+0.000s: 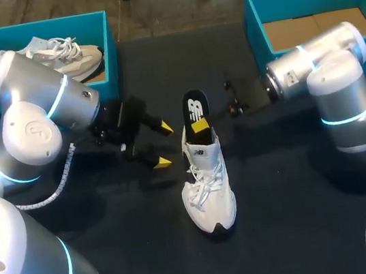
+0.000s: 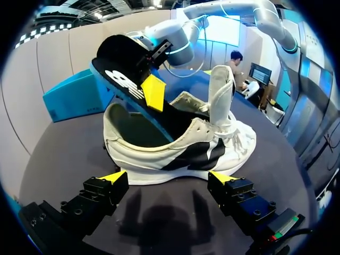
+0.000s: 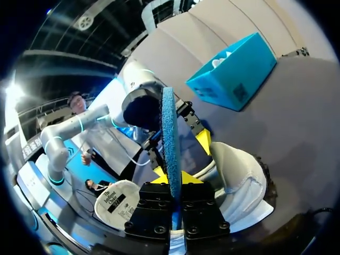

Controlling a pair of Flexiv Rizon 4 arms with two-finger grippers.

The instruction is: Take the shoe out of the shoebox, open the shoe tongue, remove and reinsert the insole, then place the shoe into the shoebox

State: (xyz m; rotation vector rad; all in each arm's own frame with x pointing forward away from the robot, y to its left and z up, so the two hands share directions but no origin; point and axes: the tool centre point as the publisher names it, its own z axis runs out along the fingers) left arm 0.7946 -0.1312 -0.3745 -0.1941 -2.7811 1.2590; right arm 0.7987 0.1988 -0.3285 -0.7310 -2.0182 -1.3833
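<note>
At the middle of the tabletop [image 1: 300, 230] the shoe [image 1: 208, 188] stands with its insole [image 1: 196, 106] half out at the heel, pinched by the right tool [image 3: 172, 186], which I would guide straight along the sole while the wide-open, empty left tool [image 1: 163, 145] hovers beside the shoe

R claw [image 3: 176, 183] pinching insole [image 3: 169, 127] edge-on, white shoe [image 3: 241, 183] under it, teal shoebox [image 3: 234, 74] behind

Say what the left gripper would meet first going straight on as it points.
Probably the side of the white shoe; it stands straight ahead of the open left gripper. The insole held by the right gripper sits higher, likely above that line.
</note>
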